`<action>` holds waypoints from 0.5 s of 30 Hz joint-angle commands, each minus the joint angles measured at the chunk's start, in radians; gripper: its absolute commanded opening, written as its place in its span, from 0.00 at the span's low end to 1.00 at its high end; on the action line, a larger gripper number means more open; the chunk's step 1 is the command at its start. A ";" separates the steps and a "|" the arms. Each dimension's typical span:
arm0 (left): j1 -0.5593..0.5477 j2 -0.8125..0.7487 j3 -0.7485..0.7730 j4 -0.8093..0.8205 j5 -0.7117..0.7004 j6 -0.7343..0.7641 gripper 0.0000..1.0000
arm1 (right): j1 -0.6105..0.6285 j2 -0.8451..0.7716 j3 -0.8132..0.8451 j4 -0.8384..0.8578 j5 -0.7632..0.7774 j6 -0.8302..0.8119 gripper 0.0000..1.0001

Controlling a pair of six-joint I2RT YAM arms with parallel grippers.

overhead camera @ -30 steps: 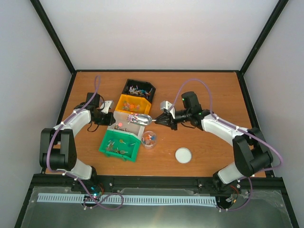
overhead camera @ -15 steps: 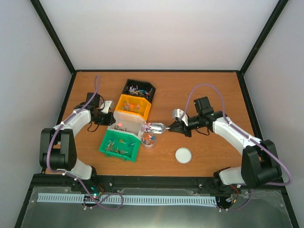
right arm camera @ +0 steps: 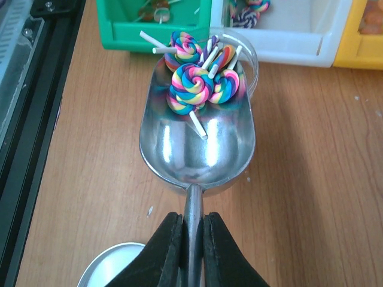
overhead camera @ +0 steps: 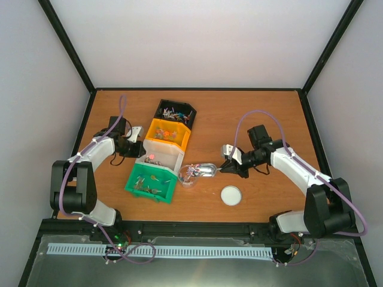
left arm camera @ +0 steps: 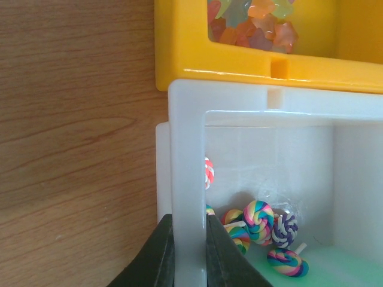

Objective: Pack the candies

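Steel is carrying the load: the scoop (right arm camera: 197, 143) is sitting roughly level in the right gripper (right arm camera: 191, 236), whose jaws are pressing together on its thin handle. The candies (right arm camera: 197, 81) (swirled lollipops on short white sticks) are lying bunched at the far lip of the bowl, straight ahead of that gripper. The scoop's long axis is running directly away from the gripper, handle nearest and lip farthest. That lip is overlapping the mouth of the jar (right arm camera: 251, 60), which is standing just past it on the tabletop (right arm camera: 311, 179). Some sweets are already lying inside the jar.

The left gripper (left arm camera: 190, 245) is closing on the side wall of the white bin (left arm camera: 187, 149), one finger on each face. More candies are resting on the bin floor just ahead of it and to one side. It is well apart from the jar, so the right arm is clearly the nearer one and is the only one holding sweets.

In my judgement the pour is what is coming. Everything is turning on the lip staying over the jar's opening while the handle end rises, so the candies slide forward along that axis. A sideways roll would risk spilling them onto the tabletop. The lid (overhead camera: 231, 195) is lying near the right gripper, on its base side.
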 commanded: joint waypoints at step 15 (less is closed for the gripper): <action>-0.002 0.063 0.013 0.003 0.023 0.026 0.01 | 0.033 -0.023 0.111 -0.116 0.161 -0.015 0.03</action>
